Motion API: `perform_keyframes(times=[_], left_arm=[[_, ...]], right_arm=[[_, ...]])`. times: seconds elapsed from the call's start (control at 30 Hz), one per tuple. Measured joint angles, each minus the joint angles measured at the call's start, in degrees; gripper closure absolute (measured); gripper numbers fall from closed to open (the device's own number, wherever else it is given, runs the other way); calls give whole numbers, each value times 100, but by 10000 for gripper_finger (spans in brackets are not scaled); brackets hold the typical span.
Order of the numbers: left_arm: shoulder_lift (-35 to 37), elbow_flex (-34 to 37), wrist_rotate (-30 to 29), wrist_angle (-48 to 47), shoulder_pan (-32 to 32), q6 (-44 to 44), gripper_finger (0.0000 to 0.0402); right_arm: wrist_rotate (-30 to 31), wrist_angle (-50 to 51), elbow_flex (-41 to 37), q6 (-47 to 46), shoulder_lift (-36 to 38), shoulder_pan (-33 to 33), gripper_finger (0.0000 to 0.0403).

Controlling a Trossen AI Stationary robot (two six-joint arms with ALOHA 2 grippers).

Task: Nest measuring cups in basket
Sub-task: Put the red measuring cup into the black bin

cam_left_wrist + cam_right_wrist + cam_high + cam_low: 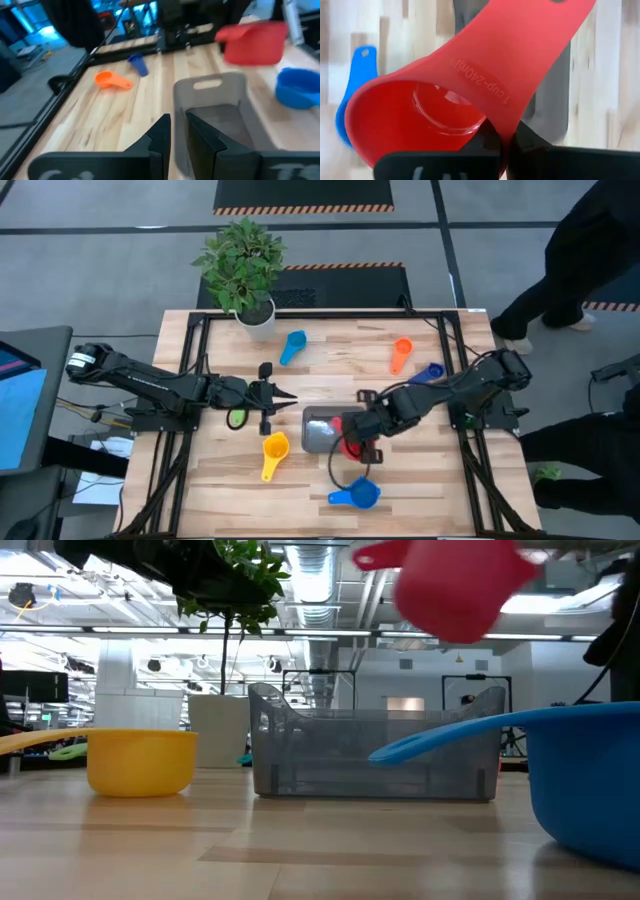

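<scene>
My right gripper (pixel 352 438) is shut on the red measuring cup (pixel 455 585), lifted at the near right edge of the grey basket (pixel 318 430), which stands on the table. My left gripper (pixel 288 395) hovers slightly open just left of the basket, its fingers (pixel 160 135) pointing at it. Lying on the table are the yellow cup (pixel 275 448), green cup (pixel 237 418), light blue cup (pixel 292 346), orange cup (pixel 402 353), a dark blue cup (pixel 430 372) and a blue cup (pixel 358 495). My right gripper pinches the red cup between its two fingers at the handle's root (pixel 506 131), where the handle meets the bowl. The fingers lie across the handle. The cup is lifted clear and tilted, its bowl (pixel 430 120) to one side and the handle's free end (pixel 560 20) pointing away from the gripper.
A white pot (pixel 255 315) with a green plant stands at the table's far left. A dark metal frame (pixel 330 313) runs round the table edges. People (pixel 560 260) stand beyond the right side. Bare wood lies between the basket and the far cups.
</scene>
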State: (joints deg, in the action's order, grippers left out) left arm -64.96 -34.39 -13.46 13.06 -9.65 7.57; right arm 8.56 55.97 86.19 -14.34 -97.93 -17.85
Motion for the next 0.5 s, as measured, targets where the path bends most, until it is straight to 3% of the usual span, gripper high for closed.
perform_keyframes(times=[0.17, 0.5], left_arm=[[-286, 0, 528, 614, -2, -11, 356], [-1459, -257, 696, 1196, -17, -344, 356]], right_arm=[[-96, -426, 9, 608, -123, 344, 386], [-269, -524, -9, 987, -465, 485, 392]])
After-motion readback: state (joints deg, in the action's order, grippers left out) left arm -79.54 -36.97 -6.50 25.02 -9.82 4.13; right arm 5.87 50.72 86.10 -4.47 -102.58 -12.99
